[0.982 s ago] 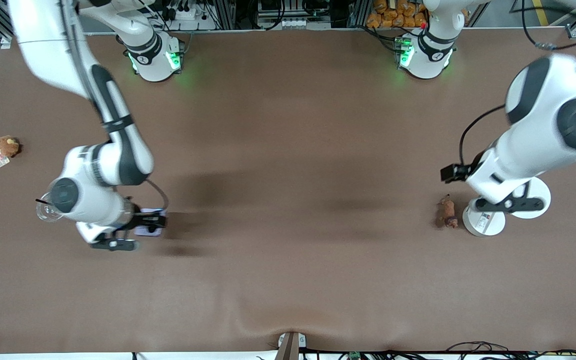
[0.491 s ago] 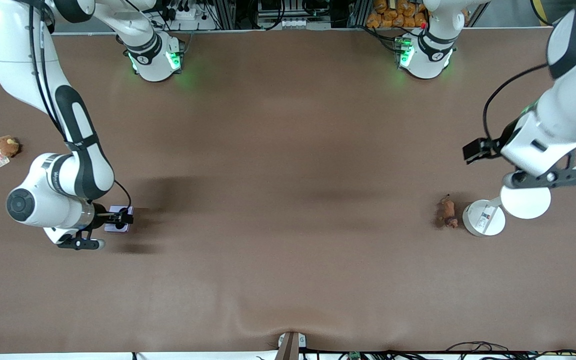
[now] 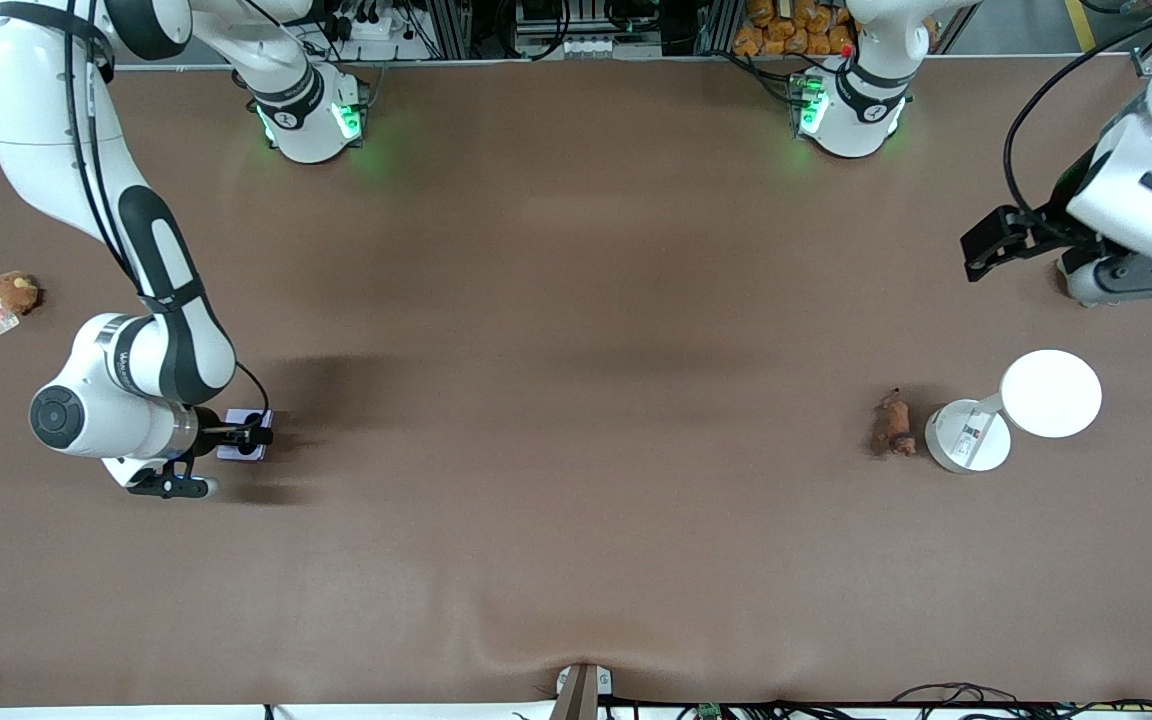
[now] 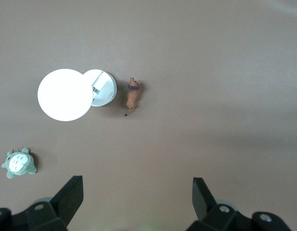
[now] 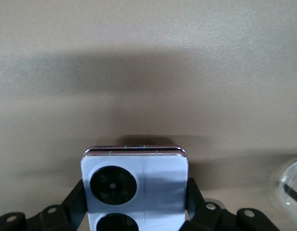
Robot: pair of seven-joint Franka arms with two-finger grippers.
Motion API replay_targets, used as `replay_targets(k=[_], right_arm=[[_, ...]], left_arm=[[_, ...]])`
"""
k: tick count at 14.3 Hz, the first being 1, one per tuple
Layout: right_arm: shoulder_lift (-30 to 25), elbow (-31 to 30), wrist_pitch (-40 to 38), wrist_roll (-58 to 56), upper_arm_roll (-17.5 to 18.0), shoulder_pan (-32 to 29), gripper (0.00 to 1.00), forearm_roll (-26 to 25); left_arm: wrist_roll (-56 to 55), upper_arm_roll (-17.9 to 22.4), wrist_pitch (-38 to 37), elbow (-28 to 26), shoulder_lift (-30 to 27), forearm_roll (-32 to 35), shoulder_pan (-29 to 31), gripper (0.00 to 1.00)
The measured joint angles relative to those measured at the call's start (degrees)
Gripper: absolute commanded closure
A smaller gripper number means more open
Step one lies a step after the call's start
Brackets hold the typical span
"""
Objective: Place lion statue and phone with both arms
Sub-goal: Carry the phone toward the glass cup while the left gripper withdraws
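Observation:
The lavender phone point(image 3: 233, 450) has two black camera circles and shows close up in the right wrist view point(image 5: 138, 183). My right gripper point(image 3: 248, 437) is shut on its sides point(image 5: 135, 199) and holds it flat, low over the table toward the right arm's end. The reddish-brown lion statue point(image 3: 897, 425) lies on the table beside the white lamp's base and shows in the left wrist view point(image 4: 133, 96). My left gripper point(image 3: 1136, 278) is open and empty point(image 4: 136, 197). It is high over the table's left-arm end, away from the lion.
A white disc lamp point(image 3: 1051, 393) with a round base point(image 3: 967, 436) stands beside the lion. A brown plush with a tag point(image 3: 14, 292) lies at the right arm's end. A grey-green plush point(image 4: 19, 163) and a clear glass rim point(image 5: 291, 185) show in the wrist views.
My right gripper carried the phone toward the right arm's end of the table, then settled. My left arm rose and swung away from the lion and lamp, toward the bases.

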Motion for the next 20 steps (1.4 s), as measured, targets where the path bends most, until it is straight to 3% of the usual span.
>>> replay_targets(k=[3,5,8,18,20], right_arm=[[0.2,0.0,0.0,-1.0,0.0,-0.5,0.91,0.0],[0.3,0.0,0.0,-1.0,0.0,-0.6,0.9,0.0],[0.5,0.0,0.0,-1.1,0.0,-0.8,0.81,0.0],[0.6,0.0,0.0,-2.3,-0.1,-1.3,0.8,0.0],[0.6,0.0,0.0,-2.7,-0.1,-1.4,0.75,0.0]], left_arm=[[2.8,13.8,-0.9,-1.8,-3.5,-5.2,-10.0,0.0],[4.9,19.4,-1.7,-4.3,-6.1,-7.0,-13.9,0.0],[6.5,20.9,-3.2,-7.6,-9.1,-7.4,-14.7,0.0],[6.5,21.6,-2.5,-11.4,-11.1,-7.3,-14.8,0.0],[6.5,21.8,-2.5,-11.5,-11.1,-6.8,-14.6,0.0]])
